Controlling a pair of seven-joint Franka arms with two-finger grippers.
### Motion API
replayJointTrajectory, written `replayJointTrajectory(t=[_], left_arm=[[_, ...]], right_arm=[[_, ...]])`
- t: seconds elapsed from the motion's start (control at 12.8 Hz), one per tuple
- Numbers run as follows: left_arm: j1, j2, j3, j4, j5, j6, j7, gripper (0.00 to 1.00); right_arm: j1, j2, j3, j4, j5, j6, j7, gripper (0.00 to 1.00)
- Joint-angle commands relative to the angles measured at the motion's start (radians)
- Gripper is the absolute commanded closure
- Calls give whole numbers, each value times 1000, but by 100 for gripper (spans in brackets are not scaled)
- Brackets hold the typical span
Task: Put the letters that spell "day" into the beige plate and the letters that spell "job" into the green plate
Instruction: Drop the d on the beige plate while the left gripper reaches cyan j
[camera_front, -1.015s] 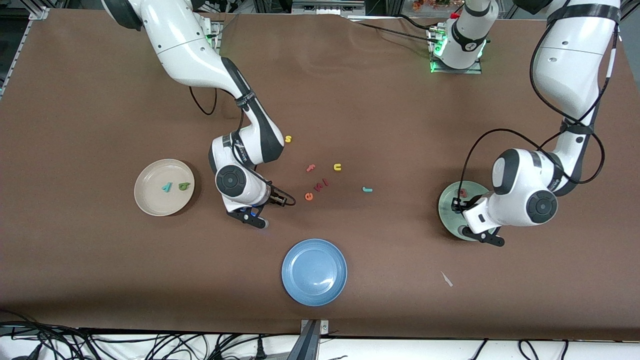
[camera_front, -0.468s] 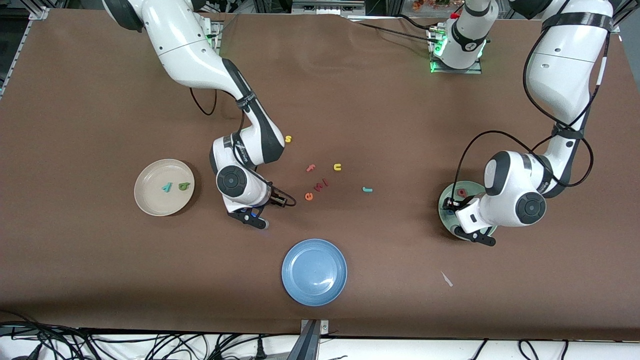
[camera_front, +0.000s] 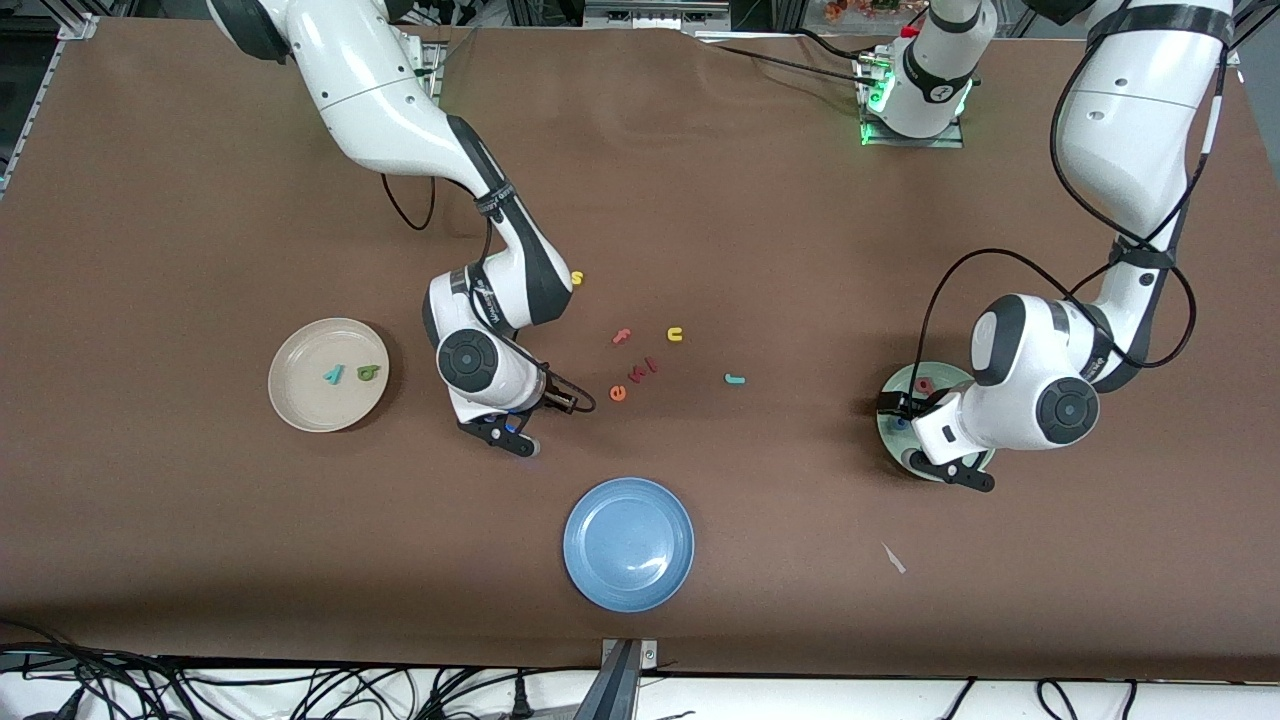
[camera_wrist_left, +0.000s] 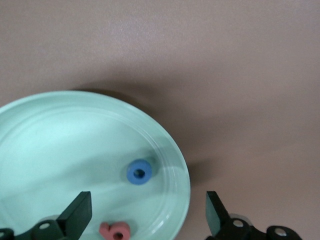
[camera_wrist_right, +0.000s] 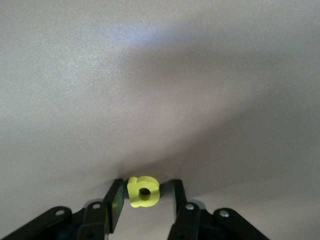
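Note:
My left gripper (camera_wrist_left: 147, 207) hangs open just over the green plate (camera_wrist_left: 45, 150), near its rim. The blue o (camera_wrist_left: 139, 171) and the pink b (camera_wrist_left: 115, 231) lie in that plate, neither of them held. My right gripper (camera_wrist_right: 146, 187) is down at the table between the beige plate (camera_front: 290, 400) and the blue plate. Its fingers straddle the yellow a (camera_wrist_right: 143, 192), one finger against it and a small gap at the other. The teal y (camera_front: 332, 375) and the green d (camera_front: 368, 373) lie in the beige plate. The teal j (camera_front: 735, 379) lies on the table mid-way between the arms.
A blue plate (camera_front: 628, 543) sits nearest the front camera. Loose letters lie beside the right arm's wrist: yellow s (camera_front: 576, 278), pink f (camera_front: 622, 337), yellow u (camera_front: 675, 334), orange e (camera_front: 618, 393) and small red ones (camera_front: 645, 368). A white scrap (camera_front: 893, 558) lies near the green plate.
My left gripper has opened over the green plate and shifted slightly; the blue o now shows lying in the plate. The right arm has barely moved.

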Motion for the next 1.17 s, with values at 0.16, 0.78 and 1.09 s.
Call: replayJointTrajectory(t=[0.16, 0.78, 1.09], left_arm=[[-5, -56, -58, -16, 12, -65, -225, 0], [-109, -56, -101, -10, 13, -60, -786, 0], [-195, -43, -101, -8, 13, -50, -1055, 1]], right_arm=[[6, 26, 0, 35, 6, -1, 16, 76], [0, -26, -50, 55, -31, -107, -30, 91], [0, -198, -130, -169, -92, -101, -272, 91]])
